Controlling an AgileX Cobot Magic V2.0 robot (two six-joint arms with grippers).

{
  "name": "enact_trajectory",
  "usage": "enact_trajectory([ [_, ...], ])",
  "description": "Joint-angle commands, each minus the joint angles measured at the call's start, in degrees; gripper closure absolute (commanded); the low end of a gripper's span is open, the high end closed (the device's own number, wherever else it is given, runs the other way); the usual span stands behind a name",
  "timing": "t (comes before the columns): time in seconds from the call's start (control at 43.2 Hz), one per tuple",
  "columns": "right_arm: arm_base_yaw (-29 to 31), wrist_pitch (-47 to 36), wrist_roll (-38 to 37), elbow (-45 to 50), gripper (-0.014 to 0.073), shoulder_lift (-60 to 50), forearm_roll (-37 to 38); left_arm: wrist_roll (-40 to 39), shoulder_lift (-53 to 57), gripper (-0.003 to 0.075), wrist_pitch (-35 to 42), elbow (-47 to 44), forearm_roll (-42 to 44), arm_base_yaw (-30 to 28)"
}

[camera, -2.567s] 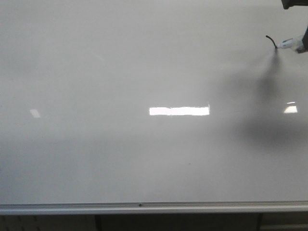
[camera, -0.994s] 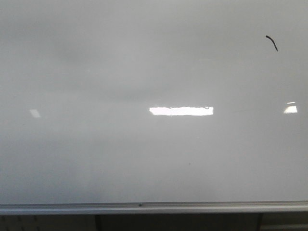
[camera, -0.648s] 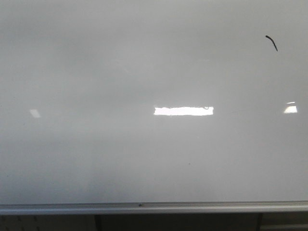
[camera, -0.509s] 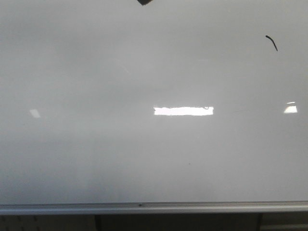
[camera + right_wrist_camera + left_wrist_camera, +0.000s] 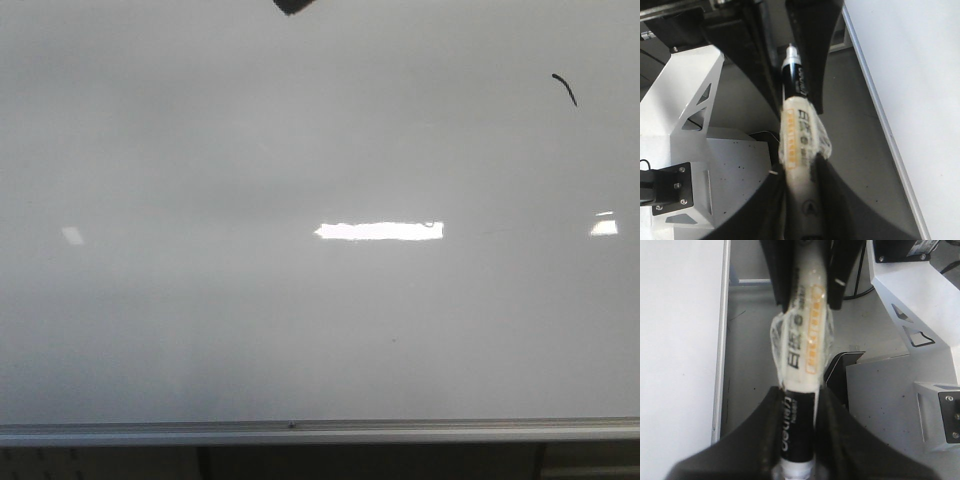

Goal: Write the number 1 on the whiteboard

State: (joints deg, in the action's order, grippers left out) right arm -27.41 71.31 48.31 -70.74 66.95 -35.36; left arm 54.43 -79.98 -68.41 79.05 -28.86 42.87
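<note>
The whiteboard (image 5: 300,330) fills my front view, glossy, with a silver lower edge and bright reflections. The number 1 (image 5: 566,88) sits near its upper right corner. My left gripper (image 5: 796,440) and right gripper (image 5: 800,195) both clamp one marker pen (image 5: 805,340).

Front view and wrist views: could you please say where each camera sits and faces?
Front: looks forward over the whiteboard and number 1; a dark part at top edge.
Left wrist: on the left arm, past the left gripper along the marker.
Right wrist: likewise, past the right gripper.
Shared: the wrist views show one marker, held by both.
</note>
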Motion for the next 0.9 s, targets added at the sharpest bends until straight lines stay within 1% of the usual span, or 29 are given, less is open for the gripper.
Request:
enact_trajectory([
  [0.0, -0.16, 4.15, -0.41, -1.87, 0.0209, -1.39, -2.54, -1.37, 1.67, 0.0692, 1.82, 1.92, -1.64, 0.42],
  [0.023, -0.16, 4.15, -0.58, -1.87, 0.0182, -1.39, -2.54, -1.79, 1.67, 0.0692, 1.82, 1.92, -1.42, 0.32],
  [0.069, -0.16, 4.15, -0.99, -1.87, 0.0090, -1.39, -2.16, -2.77, 1.67, 0.0692, 1.94, 1.92, -0.56, 0.32],
  [0.139, 0.05, 4.08, -2.60, -1.87, 0.0026, -1.46, -0.46, -5.74, 1.78, 0.0692, 1.94, 2.43, 2.82, 0.32],
  [0.162, 0.37, 3.92, -3.53, -1.87, 0.0020, -1.47, 0.21, -7.69, 1.78, 0.0692, 1.94, 2.82, 4.73, 0.32],
  [0.254, 2.19, 3.92, -9.60, -1.87, 0.0023, -1.88, 4.55, -14.53, 2.39, 0.0692, 2.22, 4.22, 11.99, 0.32],
  [0.301, 3.39, 3.92, -13.05, -1.87, 0.0023, -2.35, 6.89, -20.09, 3.09, 0.0692, 2.96, 4.59, 17.19, 0.20],
  [0.324, 3.88, 3.92, -15.38, -1.87, 0.0023, -2.55, 8.51, -21.55, 3.52, 0.0692, 3.30, 4.72, 18.40, 0.03],
  [0.416, 5.98, 3.37, -24.46, -1.69, 0.0023, -3.67, 14.13, -33.05, 5.60, 0.0692, 4.84, 4.71, 26.65, -1.60],
  [0.486, 6.91, 2.16, -31.35, -0.57, 0.0023, -4.93, 18.90, -39.19, 7.15, 0.0692, 4.96, 4.55, 30.81, -3.17],
  [0.555, 7.39, 0.03, -38.10, 1.58, 0.0023, -6.86, 23.53, -43.64, 9.37, 0.0692, 5.77, 2.62, 34.35, -5.35],
  [0.601, 7.38, -1.21, -40.83, 3.23, 0.0023, -8.17, 25.41, -45.56, 10.90, 0.0692, 6.84, 1.02, 35.81, -6.74],
  [0.648, 7.38, -2.71, -42.69, 5.07, 0.0023, -10.16, 27.13, -47.60, 12.50, 0.0692, 8.38, -1.63, 37.18, -8.24],
  [0.717, 7.38, -4.82, -42.98, 7.82, 0.0023, -12.86, 27.98, -51.07, 14.70, 0.0692, 11.81, -5.61, 38.98, -10.60],
  [0.786, 7.38, -7.35, -42.98, 10.46, 0.0023, -15.56, 28.05, -54.43, 16.64, 0.0692, 16.25, -9.99, 40.43, -13.24],
  [0.879, 7.38, -10.55, -42.98, 13.74, 0.0023, -19.17, 28.16, -59.04, 18.21, 0.0692, 24.27, -15.90, 40.83, -17.31],
])
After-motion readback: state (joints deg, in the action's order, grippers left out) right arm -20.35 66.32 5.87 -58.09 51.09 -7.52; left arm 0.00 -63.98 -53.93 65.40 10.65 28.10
